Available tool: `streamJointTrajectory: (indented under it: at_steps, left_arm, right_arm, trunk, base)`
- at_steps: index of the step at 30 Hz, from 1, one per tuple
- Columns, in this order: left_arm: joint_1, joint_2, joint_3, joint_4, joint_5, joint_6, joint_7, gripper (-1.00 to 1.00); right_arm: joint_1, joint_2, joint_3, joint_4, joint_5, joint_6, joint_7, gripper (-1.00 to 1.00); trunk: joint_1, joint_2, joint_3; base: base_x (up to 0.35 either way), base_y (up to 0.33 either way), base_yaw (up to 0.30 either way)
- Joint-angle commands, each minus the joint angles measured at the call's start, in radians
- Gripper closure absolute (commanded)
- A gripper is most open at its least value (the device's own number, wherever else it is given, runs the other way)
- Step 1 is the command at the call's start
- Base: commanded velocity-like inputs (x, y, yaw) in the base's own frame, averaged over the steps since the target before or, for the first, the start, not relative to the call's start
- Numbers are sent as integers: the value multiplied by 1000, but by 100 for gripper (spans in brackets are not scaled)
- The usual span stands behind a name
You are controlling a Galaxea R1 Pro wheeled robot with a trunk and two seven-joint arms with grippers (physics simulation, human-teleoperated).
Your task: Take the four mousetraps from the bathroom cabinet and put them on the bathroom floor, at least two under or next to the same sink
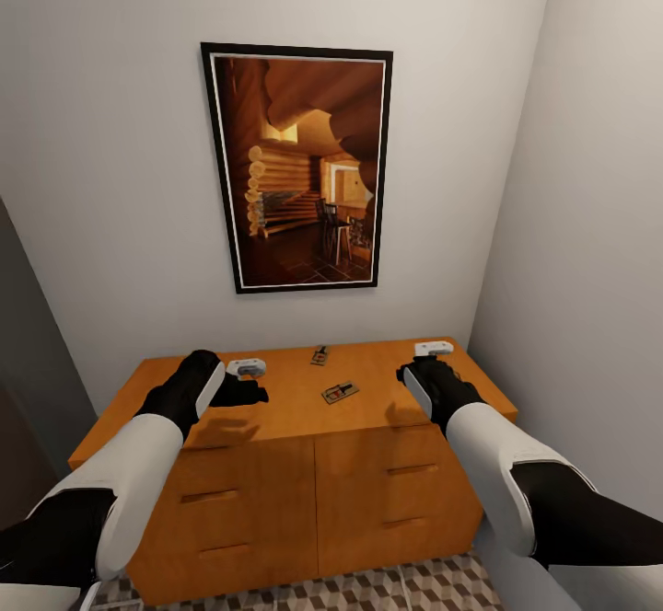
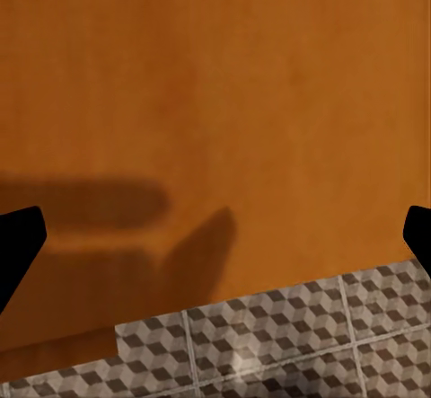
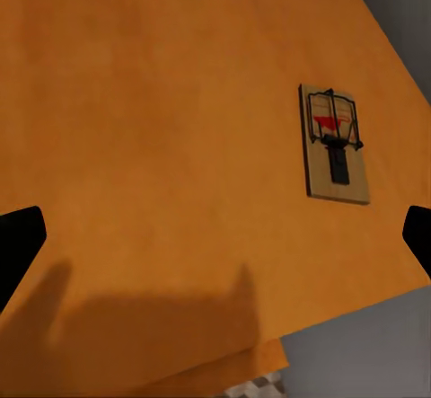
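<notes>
Our forearms fill the foreground of the head view, both reaching over the cabinet (image 1: 276, 409). At least three mousetraps lie on its flat top: the nearer mousetrap (image 1: 340, 392) sits near the middle toward the front edge, the farther mousetrap (image 1: 319, 354) lies close to the wall, and a third lies near the right edge. Our right wrist view shows one trap (image 3: 335, 144) flat on the wood, metal bar up. The first two lie between our arms, touched by neither. Our left claw (image 1: 245, 381) and right claw (image 1: 425, 363) hover over the top, each spread wide and holding nothing. Behind hangs a framed picture (image 1: 304, 169); the bathroom floor (image 1: 405, 588) shows below the drawers. We judge the traps hard to pinch because they lie so flat: the claw tips may scrape the wood or shove a trap off the edge.
</notes>
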Motion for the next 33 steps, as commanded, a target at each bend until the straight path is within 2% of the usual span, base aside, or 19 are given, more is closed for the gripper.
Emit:
streamJointTrajectory:
  at_steps: [1,18,26,33]
  left_arm:
    - [-1,-1,1,-2,3,5,0,-100]
    - [-1,-6,0,2,1,4,12,-100]
    - [-1,-5,-2,5,1,0,12,-100]
    - [-1,-7,-2,-2,2,0,11,-100]
  right_arm:
    - [-1,0,0,-2,6,10,-1,-100]
    - [-1,1,0,-3,4,19,2,-100]
    - [-1,1,2,-3,8,17,-8,-100]
    - [-1,-7,0,4,2,10,-7,-100]
  trunk:
    - [0,-1,-2]
    - [0,-1,-2]
    - [0,-1,-2]
    - [0,-1,-2]
  base:
    - [0,0,0]
    - [1,0,0]
    - [286,0,0]
    - [100,0,0]
